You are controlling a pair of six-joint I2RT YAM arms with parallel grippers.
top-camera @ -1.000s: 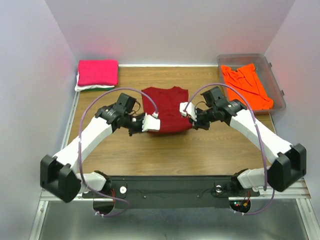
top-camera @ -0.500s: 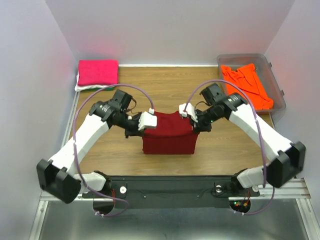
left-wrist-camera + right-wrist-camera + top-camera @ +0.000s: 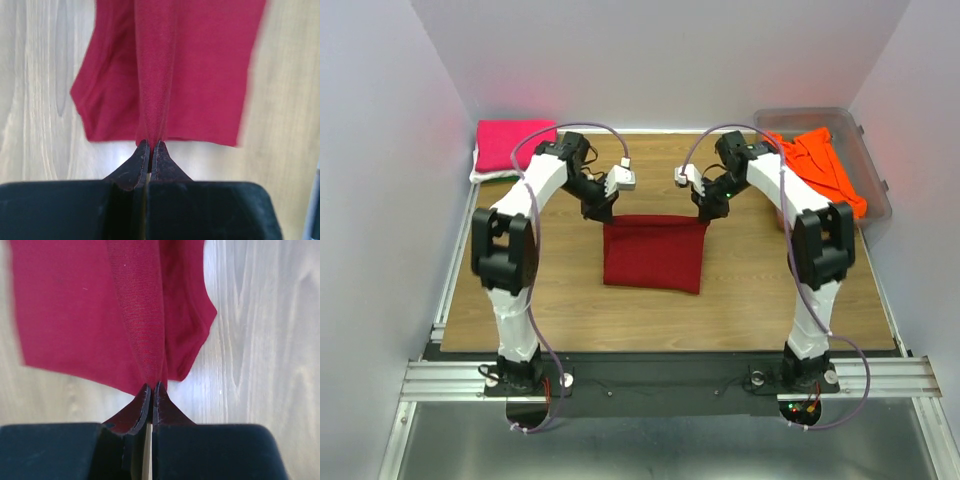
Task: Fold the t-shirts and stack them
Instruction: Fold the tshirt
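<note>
The dark red t-shirt (image 3: 654, 255) hangs folded between my two grippers above the middle of the wooden table, its lower part draped on the wood. My left gripper (image 3: 603, 213) is shut on its upper left corner, seen pinched in the left wrist view (image 3: 151, 142). My right gripper (image 3: 705, 213) is shut on its upper right corner, seen in the right wrist view (image 3: 152, 385). A folded hot pink t-shirt (image 3: 513, 145) lies on a white and green one at the back left. The bright orange t-shirt (image 3: 820, 170) lies crumpled in the tub.
The clear plastic tub (image 3: 865, 150) stands at the back right corner of the table (image 3: 570, 300). White walls close in the back and both sides. A metal rail (image 3: 650, 375) runs along the near edge by the arm bases.
Both arms have swung down and toward the back, carrying the dark red shirt's pinched edge with them. The shirt still hangs between the grippers.
</note>
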